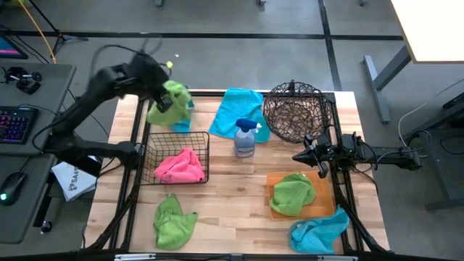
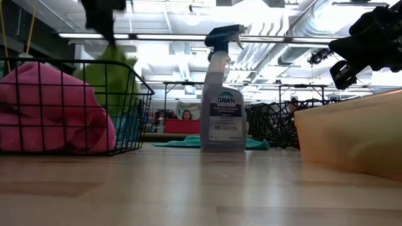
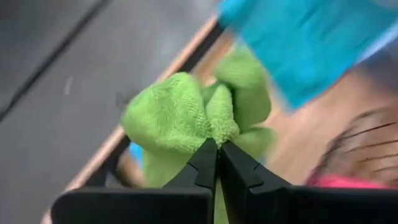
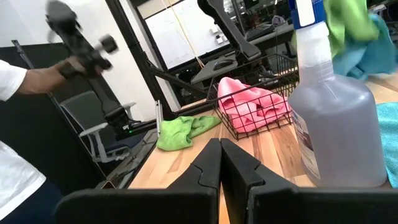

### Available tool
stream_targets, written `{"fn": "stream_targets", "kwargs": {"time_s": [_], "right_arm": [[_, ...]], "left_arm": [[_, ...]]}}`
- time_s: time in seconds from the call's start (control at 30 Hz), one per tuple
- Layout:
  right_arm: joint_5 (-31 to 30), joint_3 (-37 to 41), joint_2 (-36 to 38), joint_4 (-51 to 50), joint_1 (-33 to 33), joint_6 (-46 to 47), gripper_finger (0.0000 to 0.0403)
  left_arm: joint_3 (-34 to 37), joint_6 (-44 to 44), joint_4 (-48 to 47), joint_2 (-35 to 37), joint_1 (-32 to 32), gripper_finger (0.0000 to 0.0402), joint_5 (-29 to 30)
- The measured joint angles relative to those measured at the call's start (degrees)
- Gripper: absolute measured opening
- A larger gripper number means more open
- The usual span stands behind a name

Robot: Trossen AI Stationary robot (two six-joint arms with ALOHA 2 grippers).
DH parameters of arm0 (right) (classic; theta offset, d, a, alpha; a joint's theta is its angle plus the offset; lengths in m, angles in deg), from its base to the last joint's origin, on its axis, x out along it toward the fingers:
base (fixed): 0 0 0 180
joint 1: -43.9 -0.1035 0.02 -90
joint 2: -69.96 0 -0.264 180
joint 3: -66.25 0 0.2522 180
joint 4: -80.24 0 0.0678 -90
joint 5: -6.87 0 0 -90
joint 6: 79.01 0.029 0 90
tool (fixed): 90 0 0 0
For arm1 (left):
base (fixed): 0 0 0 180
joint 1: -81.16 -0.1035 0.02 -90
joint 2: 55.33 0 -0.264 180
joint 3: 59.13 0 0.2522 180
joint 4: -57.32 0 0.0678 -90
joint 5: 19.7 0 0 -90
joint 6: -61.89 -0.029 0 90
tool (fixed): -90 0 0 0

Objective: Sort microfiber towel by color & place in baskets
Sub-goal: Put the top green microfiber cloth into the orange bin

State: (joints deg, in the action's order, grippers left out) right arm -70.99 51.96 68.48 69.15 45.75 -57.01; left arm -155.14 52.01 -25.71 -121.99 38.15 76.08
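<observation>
My left gripper (image 1: 165, 103) (image 3: 218, 148) is shut on a green towel (image 1: 171, 101) (image 2: 113, 72) held over the table's far left corner. Another green towel (image 1: 174, 221) lies near the near edge. A third green towel (image 1: 293, 193) lies in the orange tray (image 1: 272, 210). A pink towel (image 1: 179, 167) sits in the black wire basket (image 1: 152, 148). One blue towel (image 1: 241, 110) lies by the round woven basket (image 1: 293, 112). Another blue towel (image 1: 319, 230) lies at the near right. My right gripper (image 1: 308, 156) (image 4: 220, 149) is shut and holds nothing, between the round basket and the tray. My left gripper pinches a bunched fold of the green towel (image 3: 221, 122) between its two fingertips (image 3: 205, 158). The towel is lifted clear of the table and hangs below the gripper in loose folds (image 2: 116, 81).
A Dawn spray bottle (image 1: 245, 138) (image 2: 223, 94) stands upright mid-table between the wire basket and the round basket. A small blue thing (image 1: 181, 123) lies under the held towel. A black metal frame (image 1: 341, 145) borders the table. A person's arm (image 4: 37, 78) shows beyond the table.
</observation>
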Motion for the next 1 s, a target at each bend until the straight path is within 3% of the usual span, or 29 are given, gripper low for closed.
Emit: {"fn": "stream_targets", "kwargs": {"time_s": [0.07, 0.23, 0.37, 0.6, 0.77, 0.87, 1.0], "right_arm": [[0.00, 0.00, -0.02, 0.00, 0.00, 0.00, 0.0000], [0.00, 0.00, 0.00, 0.02, 0.00, 0.00, 0.0000], [0.00, 0.00, -0.02, 0.00, 0.00, 0.00, 0.0000], [-0.30, 0.00, 0.00, 0.19, 0.00, 1.09, 0.0000], [-5.52, 0.00, 0.00, 3.67, 0.00, 5.83, 0.0000], [-10.92, 0.00, -0.09, 10.22, -0.02, 19.51, 0.0000], [-26.03, 0.00, -0.04, 19.82, 0.00, 38.79, 0.0000]], "left_arm": [[-4.25, -0.74, 0.02, 1.66, 1.67, 0.0000, -0.62], [-13.27, 0.75, 0.00, 3.75, 4.52, 0.0000, 6.74], [-17.40, 3.35, -0.53, 4.58, 5.22, 0.0000, 6.21], [-18.84, 8.66, -0.22, 4.73, 8.01, 0.0000, -8.40], [-18.84, 13.82, 0.68, 3.75, 11.59, 0.0000, -17.78], [-18.84, 17.31, 3.90, 2.71, 14.73, 0.0000, -21.31], [-18.86, 19.41, 11.33, 1.44, 20.20, 0.0000, -24.76]]}}
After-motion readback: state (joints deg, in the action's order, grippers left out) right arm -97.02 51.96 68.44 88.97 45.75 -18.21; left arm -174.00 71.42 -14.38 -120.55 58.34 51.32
